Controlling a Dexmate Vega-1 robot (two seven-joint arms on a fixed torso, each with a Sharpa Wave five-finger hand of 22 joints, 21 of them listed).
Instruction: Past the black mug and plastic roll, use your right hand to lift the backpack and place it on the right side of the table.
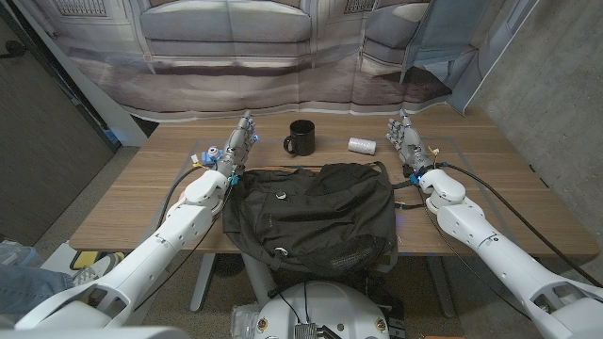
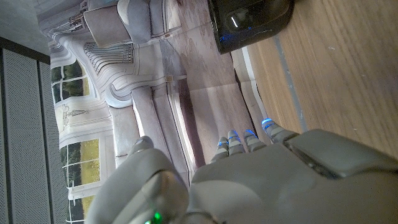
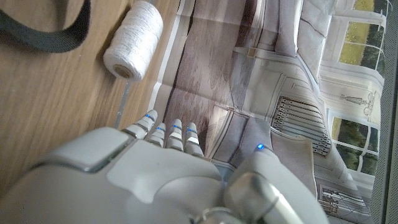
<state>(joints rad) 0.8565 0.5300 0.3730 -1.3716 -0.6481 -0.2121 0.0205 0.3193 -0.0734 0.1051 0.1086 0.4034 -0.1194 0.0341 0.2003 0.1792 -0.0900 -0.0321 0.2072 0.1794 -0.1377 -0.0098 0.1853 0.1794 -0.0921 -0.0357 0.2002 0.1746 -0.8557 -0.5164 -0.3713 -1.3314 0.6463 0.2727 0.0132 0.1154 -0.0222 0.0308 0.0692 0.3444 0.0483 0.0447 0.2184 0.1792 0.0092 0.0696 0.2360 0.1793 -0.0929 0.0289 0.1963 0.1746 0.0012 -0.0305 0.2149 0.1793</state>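
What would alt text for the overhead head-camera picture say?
A black backpack lies on the near middle of a wooden table, between the robot's empty left hand and right hand. Beyond it stand a black mug and a white roll.

Even soft light, faint shadows; head view edges distorted.

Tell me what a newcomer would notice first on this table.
The big black backpack draws the eye first, slumped at the near middle of the wooden table between the two white arms. Behind it stand a black mug and, to its right, a small white roll. The left hand and right hand wait on either side, holding nothing.
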